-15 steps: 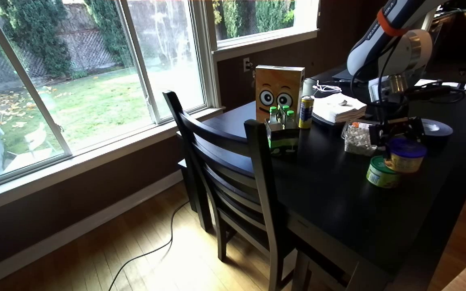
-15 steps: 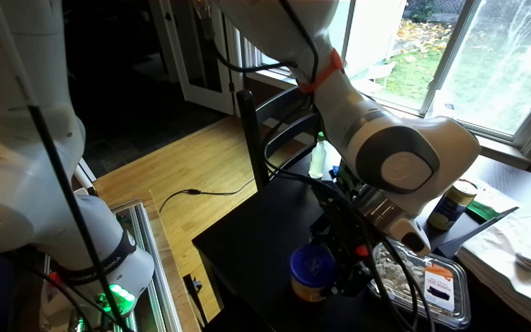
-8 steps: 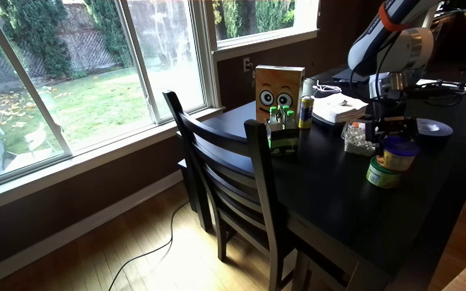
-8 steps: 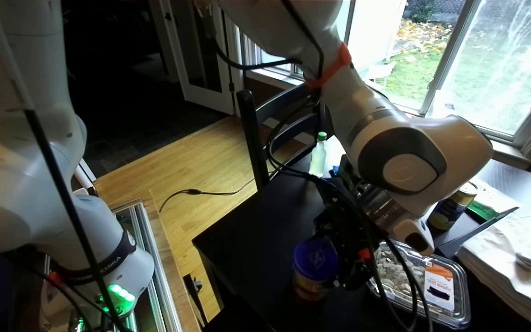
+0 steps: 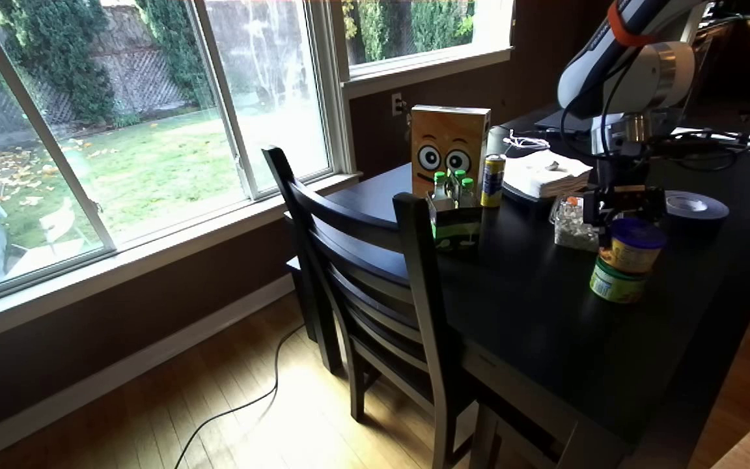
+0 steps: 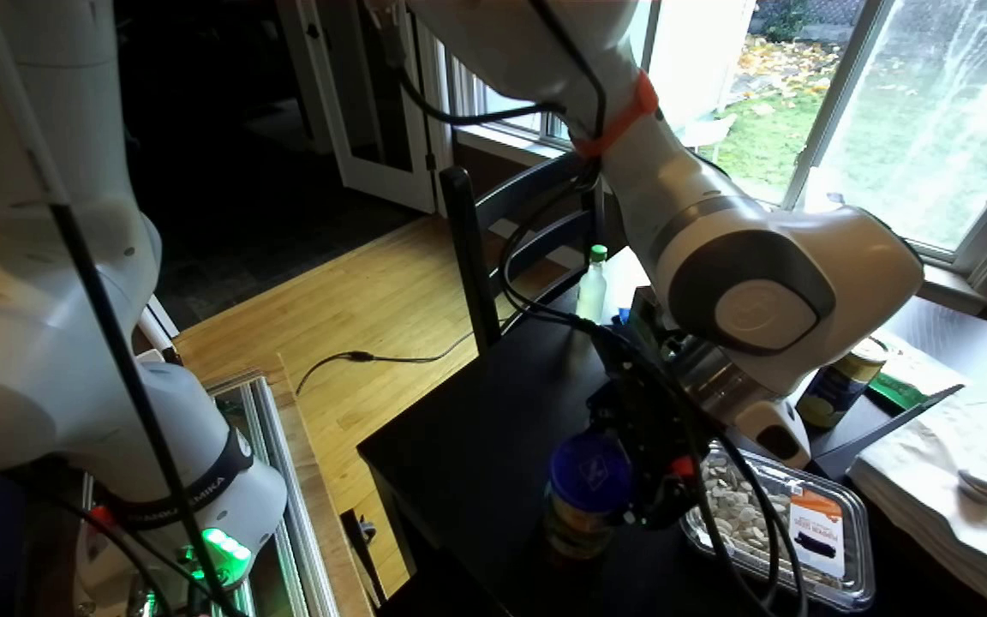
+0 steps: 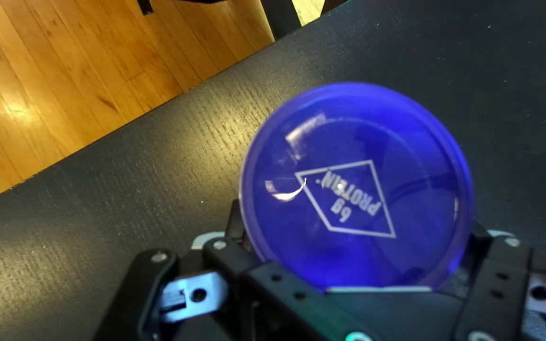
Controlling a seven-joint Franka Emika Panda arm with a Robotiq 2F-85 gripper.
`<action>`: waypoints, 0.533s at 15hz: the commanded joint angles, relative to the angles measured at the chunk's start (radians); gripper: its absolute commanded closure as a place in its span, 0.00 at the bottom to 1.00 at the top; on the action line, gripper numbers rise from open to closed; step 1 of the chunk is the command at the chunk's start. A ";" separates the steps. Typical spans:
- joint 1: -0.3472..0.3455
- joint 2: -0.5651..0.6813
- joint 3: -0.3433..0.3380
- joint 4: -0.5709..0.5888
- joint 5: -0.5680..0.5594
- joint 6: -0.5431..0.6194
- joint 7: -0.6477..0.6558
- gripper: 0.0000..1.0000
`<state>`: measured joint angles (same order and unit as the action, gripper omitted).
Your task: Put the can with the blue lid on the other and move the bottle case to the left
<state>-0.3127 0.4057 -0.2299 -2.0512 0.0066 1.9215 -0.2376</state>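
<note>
I have the gripper (image 7: pixel 357 226) clamped on the blue-lid can (image 5: pixel 637 243), just above or on the green-lid can (image 5: pixel 614 286), can't tell which. In an ext. view, the bottle case (image 5: pixel 455 225) stands well L of the green-lid can.

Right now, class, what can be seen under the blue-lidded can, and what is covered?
Below the blue-lidded can, an exterior view shows the green-lidded can, its side in sight. Its top is mostly covered, so contact can't be judged.
</note>
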 commanded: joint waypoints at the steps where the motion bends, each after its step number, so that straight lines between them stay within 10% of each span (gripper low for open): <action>1: -0.020 0.007 0.016 0.029 0.021 -0.049 -0.041 0.32; 8: -0.015 0.017 0.013 0.033 0.011 -0.053 -0.026 0.32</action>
<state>-0.3127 0.4102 -0.2270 -2.0508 0.0066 1.9091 -0.2516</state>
